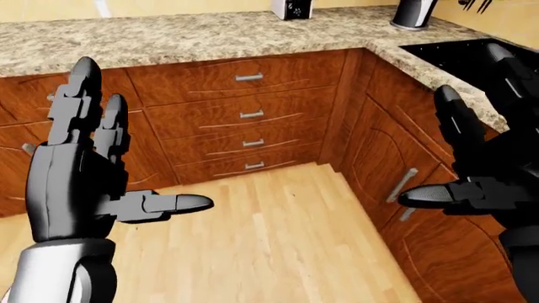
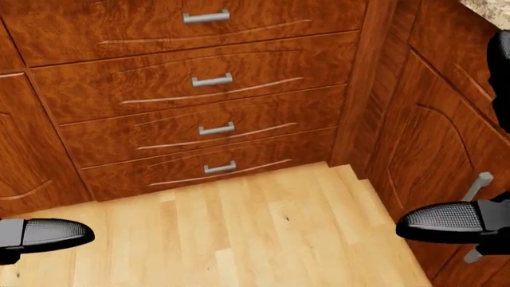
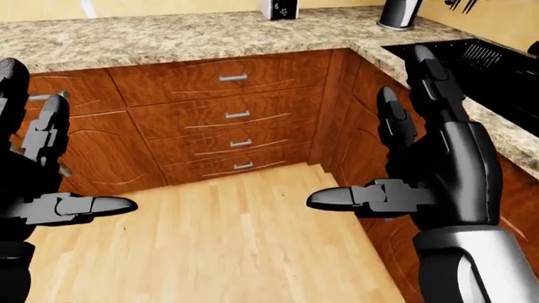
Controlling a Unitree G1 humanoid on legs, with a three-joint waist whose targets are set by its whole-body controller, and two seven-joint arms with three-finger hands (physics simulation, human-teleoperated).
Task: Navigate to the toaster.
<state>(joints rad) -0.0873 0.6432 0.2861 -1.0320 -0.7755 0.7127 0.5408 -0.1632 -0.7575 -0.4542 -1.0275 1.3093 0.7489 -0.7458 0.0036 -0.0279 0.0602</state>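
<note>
At the top edge of the left-eye view, a white appliance with dark knobs (image 1: 290, 7) stands on the granite counter (image 1: 169, 38). It is cropped, so I cannot tell whether it is the toaster. My left hand (image 1: 126, 151) is raised at the left with fingers spread and nothing in it. My right hand (image 3: 383, 145) is raised at the right, also open and empty. In the head view the two thumb tips (image 2: 48, 232) (image 2: 442, 220) show, over the floor, and another finger of my right hand at the right edge.
A stack of wooden drawers (image 1: 248, 113) sits under the counter, ahead of me. The counter turns a corner at the right, with a black stove top (image 1: 472, 53) and a cabinet door with a handle (image 1: 402, 184). A dark cylinder (image 1: 412, 12) stands near the corner. Light wood floor (image 1: 270, 240) lies below.
</note>
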